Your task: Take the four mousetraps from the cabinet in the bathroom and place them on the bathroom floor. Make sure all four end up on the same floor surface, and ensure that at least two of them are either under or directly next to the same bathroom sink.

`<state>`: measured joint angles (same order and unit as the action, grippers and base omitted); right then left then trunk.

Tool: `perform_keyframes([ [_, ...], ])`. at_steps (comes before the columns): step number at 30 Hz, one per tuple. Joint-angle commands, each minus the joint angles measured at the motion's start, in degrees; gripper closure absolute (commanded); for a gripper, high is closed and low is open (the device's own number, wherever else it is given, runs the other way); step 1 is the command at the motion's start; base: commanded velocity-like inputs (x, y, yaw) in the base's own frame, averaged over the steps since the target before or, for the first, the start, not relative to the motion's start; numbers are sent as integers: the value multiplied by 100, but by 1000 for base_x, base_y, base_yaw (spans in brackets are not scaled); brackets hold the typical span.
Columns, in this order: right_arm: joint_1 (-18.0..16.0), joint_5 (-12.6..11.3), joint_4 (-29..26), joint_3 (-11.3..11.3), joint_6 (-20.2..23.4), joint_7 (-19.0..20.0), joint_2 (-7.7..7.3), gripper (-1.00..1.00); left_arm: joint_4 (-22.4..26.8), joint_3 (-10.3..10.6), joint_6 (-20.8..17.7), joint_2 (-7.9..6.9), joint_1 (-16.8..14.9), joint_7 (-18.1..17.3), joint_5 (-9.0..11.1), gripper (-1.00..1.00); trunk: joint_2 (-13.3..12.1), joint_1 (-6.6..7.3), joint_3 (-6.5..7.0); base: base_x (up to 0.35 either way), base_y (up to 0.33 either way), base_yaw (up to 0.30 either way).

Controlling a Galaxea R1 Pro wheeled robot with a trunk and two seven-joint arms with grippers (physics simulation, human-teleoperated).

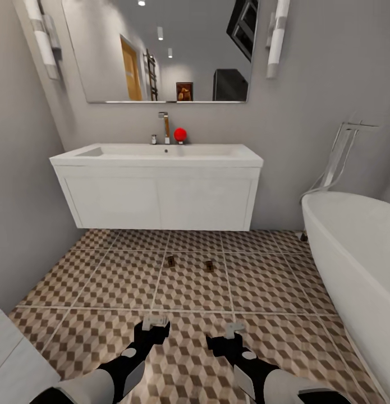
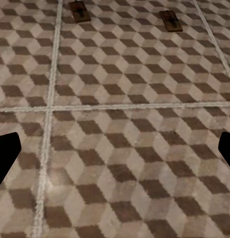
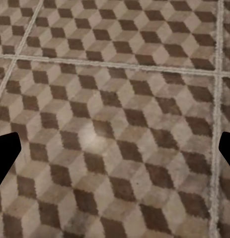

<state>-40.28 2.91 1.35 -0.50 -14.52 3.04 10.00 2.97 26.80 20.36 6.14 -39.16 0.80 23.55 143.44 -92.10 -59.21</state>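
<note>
Two small brown mousetraps lie on the cube-patterned bathroom floor in front of the white wall-hung sink: one to the left, the other to the right. The left wrist view looks down on both, the first mousetrap and the second. My left gripper and right gripper hang low over the tiles, a tile short of the traps. Both stand open and empty. The cabinet is in view.
A white oval bathtub takes up the right side, with a chrome standing tap behind it. A grey wall closes the left. A white unit's corner shows at the lower left. A mirror hangs above the sink.
</note>
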Motion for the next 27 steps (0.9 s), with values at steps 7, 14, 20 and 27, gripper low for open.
perform_keyframes([
  [7, -6, 26, 14, 0, -25, -10, 0, -100, -7, 51, 21, 1, -4, 6, 46, -100, -8, 19, 151, 0, 0, 0],
  [14, -6, 20, 14, 2, -27, -15, 0, -100, -7, 53, 21, 1, -4, 2, 51, -100, -17, 37, 306, 0, 0, 0],
  [20, -6, 18, 14, 5, -26, -18, 0, -100, -7, 52, 21, 1, -4, 2, 53, -100, -180, 130, 422, 0, 0, 0],
  [27, -6, 16, 14, 6, -27, -17, 0, -100, -7, 53, 21, 1, -6, 5, 53, -100, -461, 284, 548, 0, 0, 0],
])
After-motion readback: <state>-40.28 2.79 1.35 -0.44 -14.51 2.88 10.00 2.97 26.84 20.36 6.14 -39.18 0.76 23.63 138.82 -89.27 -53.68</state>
